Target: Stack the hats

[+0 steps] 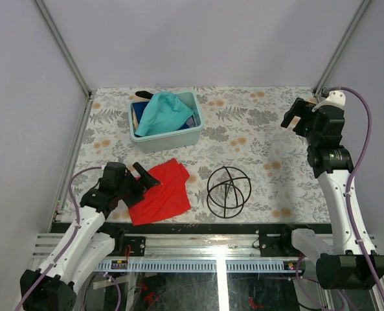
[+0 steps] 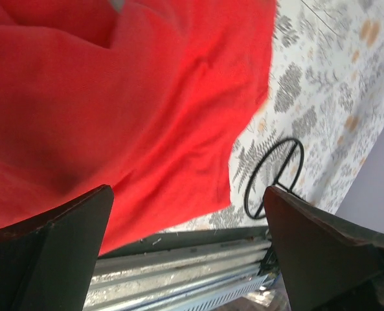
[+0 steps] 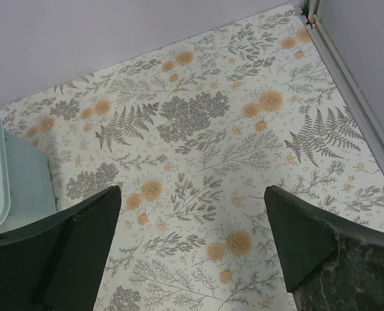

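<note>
Soft, light and floppy by the look of it, the teal hat [image 1: 160, 111] lies crumpled in the bin [image 1: 169, 140] at the far side of the desk [image 1: 256, 149], likely best pinched by a brim fold, while the left gripper [image 1: 145, 176] gapes open over the red cloth [image 1: 164, 193] and the right gripper [image 1: 294, 122], also open, holds nothing.

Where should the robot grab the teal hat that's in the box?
Pinch a raised fold of the teal hat, coming straight down from above. It lies crumpled on top of what is in the bin, whose walls block the sides, so a top fold is probably the easiest bit to catch.
</note>
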